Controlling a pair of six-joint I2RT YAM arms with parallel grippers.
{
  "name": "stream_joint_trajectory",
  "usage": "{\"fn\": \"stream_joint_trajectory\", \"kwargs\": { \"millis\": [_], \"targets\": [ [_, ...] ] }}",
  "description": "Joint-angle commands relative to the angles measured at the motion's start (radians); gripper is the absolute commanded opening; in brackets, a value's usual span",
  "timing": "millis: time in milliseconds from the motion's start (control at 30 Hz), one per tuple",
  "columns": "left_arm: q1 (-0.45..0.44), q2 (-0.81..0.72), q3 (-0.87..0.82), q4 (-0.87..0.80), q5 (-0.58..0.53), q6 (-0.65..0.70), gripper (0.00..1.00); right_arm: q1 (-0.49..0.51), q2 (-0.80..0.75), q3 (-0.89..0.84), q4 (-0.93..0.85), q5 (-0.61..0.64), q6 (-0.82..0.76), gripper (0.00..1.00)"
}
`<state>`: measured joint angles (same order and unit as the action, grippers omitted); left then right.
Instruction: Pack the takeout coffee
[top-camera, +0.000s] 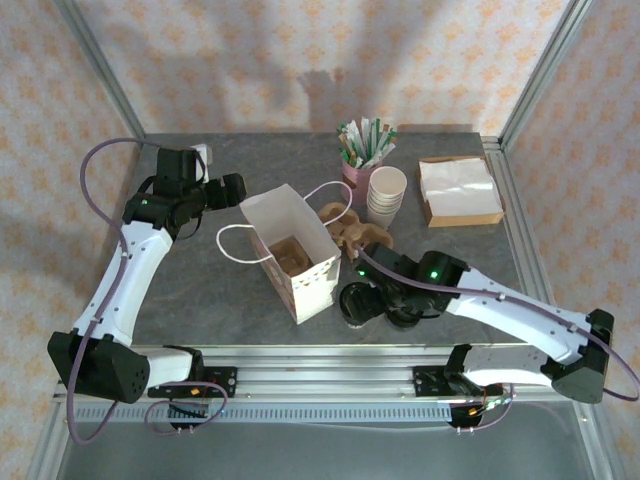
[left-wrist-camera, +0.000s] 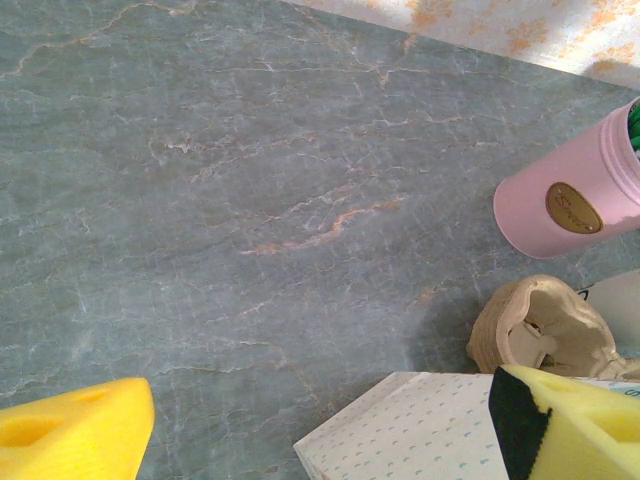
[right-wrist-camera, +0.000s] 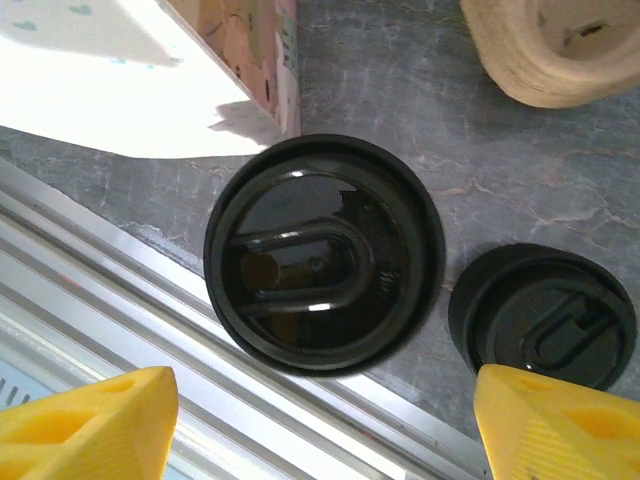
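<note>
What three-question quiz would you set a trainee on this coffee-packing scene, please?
1. True or false: the left tool and the right tool both stand open.
2. Centred beneath the right tool is: A a napkin; B the takeout coffee; C a cream cup.
3. What black thing sits beside the takeout coffee?
Key: 1 true; 2 B; 3 a second black lid.

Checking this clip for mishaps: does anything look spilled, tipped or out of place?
No spill or damage shows. The bag stands upright and open, though diagonal to the front rail. The coffee and a second black lid sit close to that rail.
</note>
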<state>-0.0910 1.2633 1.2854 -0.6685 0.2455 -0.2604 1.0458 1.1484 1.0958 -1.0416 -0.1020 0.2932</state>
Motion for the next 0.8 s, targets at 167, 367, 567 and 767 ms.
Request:
{"fn": "stream_joint_trajectory", "kwargs": {
  "millis": [167, 367, 567, 767],
  "targets": [
    [0.005, -0.018, -0.016, -0.012, -0.015, 0.020, 0.88, 0.014, 0.058, -0.030, 0.087, 0.008, -0.020, 0.81],
    [0.006, -0.015, -0.015, -0.013, -0.011, 0.020, 0.89, 0.014, 0.079, -0.042, 0.103, 0.015, -0.016, 0.81],
    [0.005, -0.013, -0.015, -0.013, -0.011, 0.020, 0.89, 0.019, 0.109, -0.043, 0.107, 0.029, -0.016, 0.81],
    [0.005, -0.013, -0.014, -0.014, -0.012, 0.020, 0.89, 0.020, 0.132, -0.042, 0.094, 0.068, -0.023, 0.81]
  ]
}}
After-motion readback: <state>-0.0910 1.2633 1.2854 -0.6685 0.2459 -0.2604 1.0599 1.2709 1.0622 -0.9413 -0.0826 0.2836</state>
